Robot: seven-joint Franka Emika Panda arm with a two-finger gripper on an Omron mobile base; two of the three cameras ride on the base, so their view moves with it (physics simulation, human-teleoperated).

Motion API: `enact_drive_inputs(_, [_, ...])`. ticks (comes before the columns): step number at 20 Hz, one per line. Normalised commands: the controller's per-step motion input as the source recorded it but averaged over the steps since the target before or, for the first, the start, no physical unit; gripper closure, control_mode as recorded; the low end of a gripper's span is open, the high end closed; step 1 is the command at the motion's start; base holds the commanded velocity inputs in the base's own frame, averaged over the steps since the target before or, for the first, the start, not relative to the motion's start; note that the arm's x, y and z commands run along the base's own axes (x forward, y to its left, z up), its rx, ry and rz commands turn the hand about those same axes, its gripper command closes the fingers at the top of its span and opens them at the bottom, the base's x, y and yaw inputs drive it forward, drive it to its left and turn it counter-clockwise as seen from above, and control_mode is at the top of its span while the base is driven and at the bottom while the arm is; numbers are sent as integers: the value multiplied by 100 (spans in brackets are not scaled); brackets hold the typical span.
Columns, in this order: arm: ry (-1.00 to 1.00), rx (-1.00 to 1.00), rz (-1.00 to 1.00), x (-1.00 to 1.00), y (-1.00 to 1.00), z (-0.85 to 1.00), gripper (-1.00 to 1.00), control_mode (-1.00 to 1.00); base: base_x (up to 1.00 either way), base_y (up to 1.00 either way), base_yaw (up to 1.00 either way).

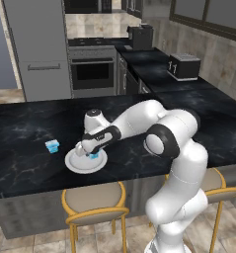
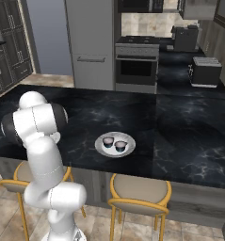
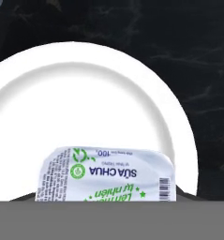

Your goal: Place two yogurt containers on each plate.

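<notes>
The white arm rises at the lower right of the left base view, bends at a dark elbow and reaches out toward nine o'clock, low over the black marble desk [image 1: 20, 163]; its hand [image 1: 92, 143] hangs just above a white plate [image 1: 72, 164], tipped downward; the jaws are hidden under the hand there, and in the hand view the dark fingertips show at the bottom, one on each side of a yogurt cup, but I cannot tell whether they are gripping.

Under the hand, a light blue yogurt cup [image 1: 94, 155] sits on that plate at about three o'clock of its middle; in the hand view the same cup shows its printed foil lid, white with green lettering, at six o'clock of the plate, inside the rim; the remaining plate surface is bare white.

A second light blue yogurt cup [image 1: 52, 146] stands on the desk at about ten o'clock from the plate, near it but apart from the rim; a sliver of blue at the top left corner of the hand view may be this cup.

In the right base view a second white plate [image 2: 128, 150] lies on the desk near its front edge; two dark round yogurt cups [image 2: 108, 141] stand on it side by side, just beside each other, the other one [image 2: 120, 146] at four o'clock of the first.
</notes>
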Motion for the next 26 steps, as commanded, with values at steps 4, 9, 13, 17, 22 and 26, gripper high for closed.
enact_drive_inputs(4, [0,0,0,16,-1,-18,100,-100,0,0,0])
enact_drive_inputs(9, [0,0,0,-2,-11,-4,100,-100,0,0,0])
enact_drive_inputs(13, [0,0,0,-5,-4,-1,100,-100,0,0,0])
enact_drive_inputs(17, [0,0,0,-1,-1,-7,-100,-100,0,0,0])
enact_drive_inputs(22, [4,0,0,0,-2,-6,-100,-100,0,0,0])
enact_drive_inputs(26, [4,0,0,0,-3,-1,-100,-100,0,0,0])
